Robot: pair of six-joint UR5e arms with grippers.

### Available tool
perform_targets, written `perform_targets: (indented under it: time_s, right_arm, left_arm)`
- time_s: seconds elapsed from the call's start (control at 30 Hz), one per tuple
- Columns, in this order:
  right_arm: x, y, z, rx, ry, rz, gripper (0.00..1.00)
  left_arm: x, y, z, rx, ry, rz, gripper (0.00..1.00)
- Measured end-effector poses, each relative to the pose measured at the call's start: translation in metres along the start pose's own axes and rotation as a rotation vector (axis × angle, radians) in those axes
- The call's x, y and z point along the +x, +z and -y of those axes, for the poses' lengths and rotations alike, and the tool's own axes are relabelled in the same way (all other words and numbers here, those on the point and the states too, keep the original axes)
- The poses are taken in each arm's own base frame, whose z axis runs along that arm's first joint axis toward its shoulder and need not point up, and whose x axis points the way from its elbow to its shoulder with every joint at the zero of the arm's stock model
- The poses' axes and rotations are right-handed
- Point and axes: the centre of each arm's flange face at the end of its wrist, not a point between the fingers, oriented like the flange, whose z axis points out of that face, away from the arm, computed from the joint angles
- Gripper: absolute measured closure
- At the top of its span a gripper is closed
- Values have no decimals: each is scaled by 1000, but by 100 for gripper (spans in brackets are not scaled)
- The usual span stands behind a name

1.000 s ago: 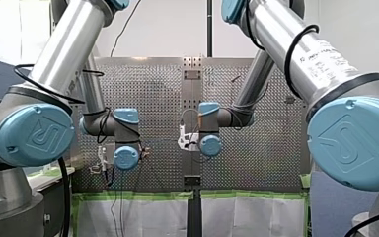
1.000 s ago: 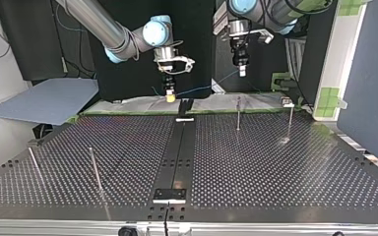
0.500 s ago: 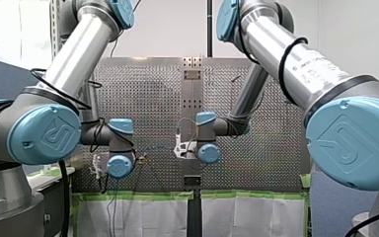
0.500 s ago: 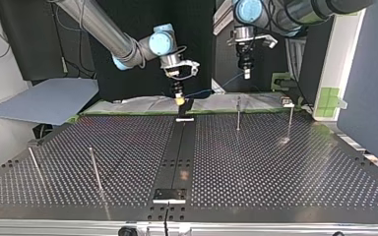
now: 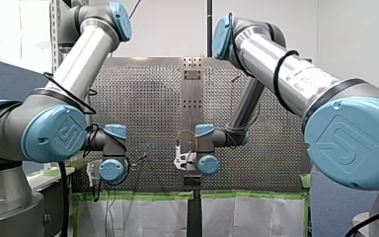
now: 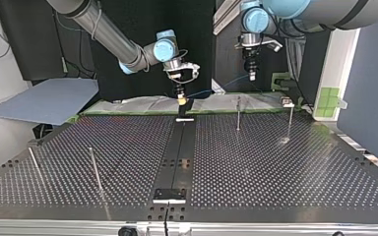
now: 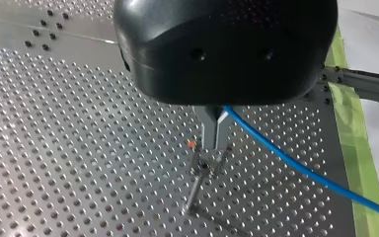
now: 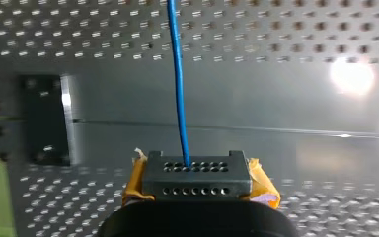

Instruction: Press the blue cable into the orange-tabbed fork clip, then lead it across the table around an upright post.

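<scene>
Blue cable runs taut between my left end effector and right end effector, both pinching it, lining it up over the orange-tabbed fork clip beneath the left one for pressing.

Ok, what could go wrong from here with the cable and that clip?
First, my left pincer holds the thin blue cable close over the small orange-tabbed metal fork clip; pressing down slightly off line could miss its prongs or strike the clip. Second, my right pincer grips the same cable, so mismatched moves could drag it through a grip.
</scene>
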Motion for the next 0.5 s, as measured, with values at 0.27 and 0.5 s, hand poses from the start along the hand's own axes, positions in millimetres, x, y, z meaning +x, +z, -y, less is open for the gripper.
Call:
perform_targets:
  time_s: [0.27,0.5]
  right_arm:
    - [-29,0,-11,-15,-10,47,100]
    - [-29,4,-20,-28,-11,49,100]
  left_arm:
    - [15,36,-8,14,-64,-10,100]
    - [32,52,-8,29,-81,-31,100]
